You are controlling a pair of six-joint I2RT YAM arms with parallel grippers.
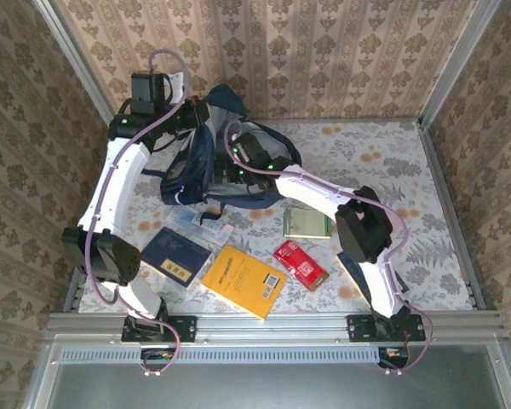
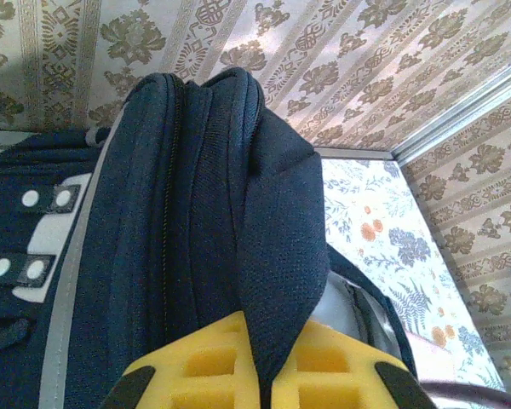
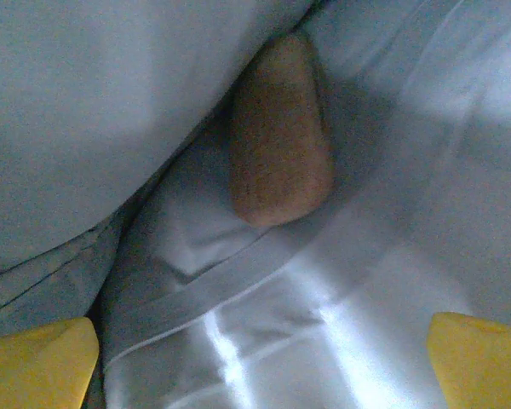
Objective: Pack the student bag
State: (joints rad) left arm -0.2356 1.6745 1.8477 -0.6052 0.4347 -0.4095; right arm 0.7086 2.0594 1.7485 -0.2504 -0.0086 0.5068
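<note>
The student bag (image 1: 190, 167) stands at the back left of the table, dark navy with its mouth turned toward the right arm. In the left wrist view my left gripper (image 2: 271, 342) is shut on a dark mesh strap (image 2: 281, 256) at the top of the student bag (image 2: 187, 213), holding it up. My right gripper (image 3: 257, 362) is inside the bag, jaws wide open over the pale lining (image 3: 383, 256) with nothing between its fingers (image 3: 36, 368). A brown oblong thing (image 3: 279, 136) lies loose in a fold of the lining just beyond them.
On the table in front of the bag lie a dark blue book (image 1: 175, 256), a yellow book (image 1: 243, 279), a red packet (image 1: 300, 264), a greenish square item (image 1: 307, 224) and a pale flat pouch (image 1: 201, 227). Wallpapered walls close in on three sides.
</note>
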